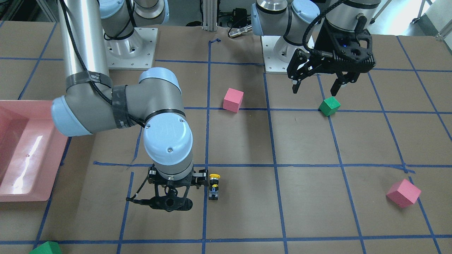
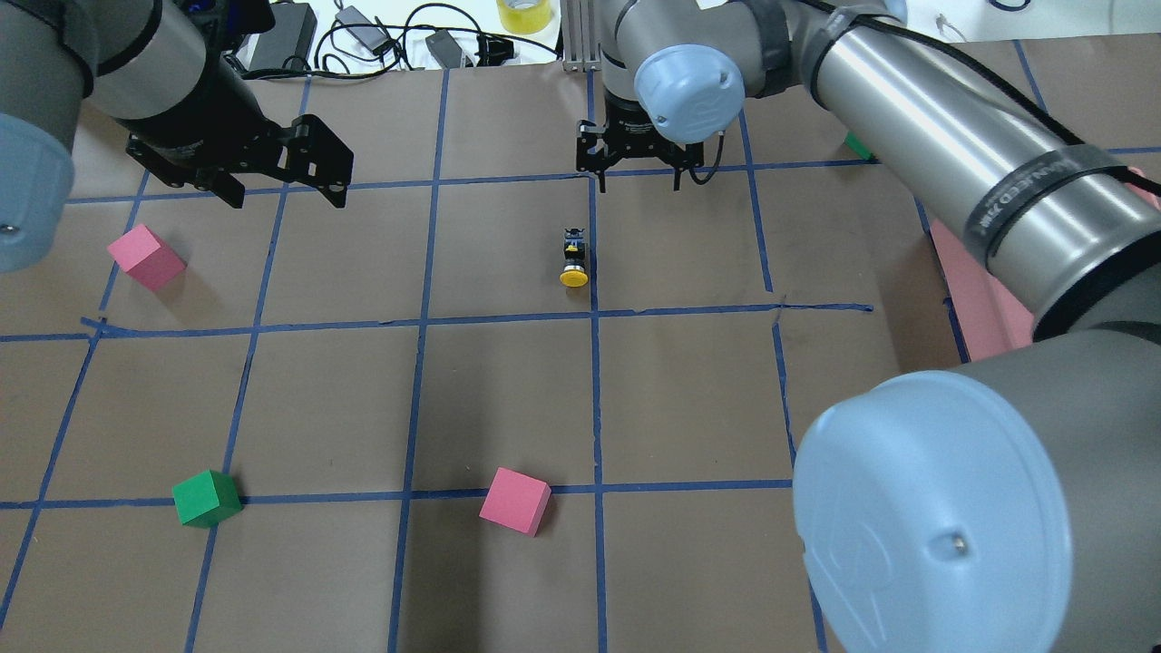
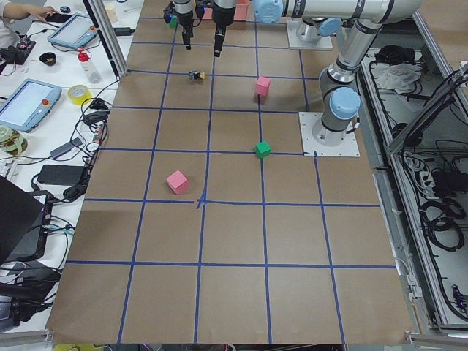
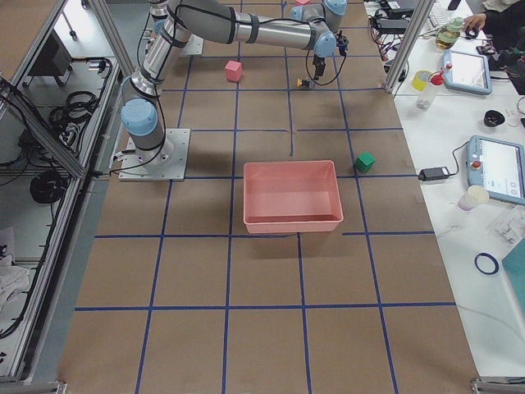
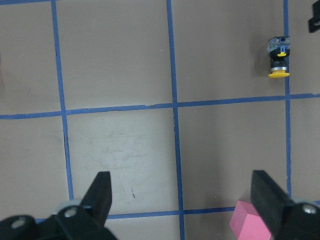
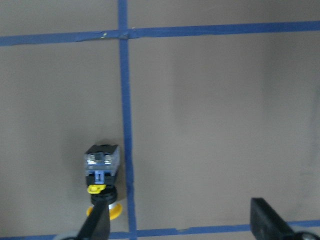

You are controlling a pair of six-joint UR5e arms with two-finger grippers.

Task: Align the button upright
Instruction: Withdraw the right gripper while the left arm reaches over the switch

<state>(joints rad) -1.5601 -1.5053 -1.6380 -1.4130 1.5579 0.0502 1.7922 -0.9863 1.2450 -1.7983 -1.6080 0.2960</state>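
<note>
The button lies on its side on the brown table beside a blue tape line, its yellow cap toward the robot and its grey base away. It also shows in the front view, the right wrist view and the left wrist view. My right gripper hangs open and empty above it; in the right wrist view one of its fingers overlaps the cap. My left gripper is open and empty, raised well away over bare table.
A pink cube lies mid-table and another pink cube lies toward the robot's left. A pink bin stands on the robot's right side, with a green cube near the far edge.
</note>
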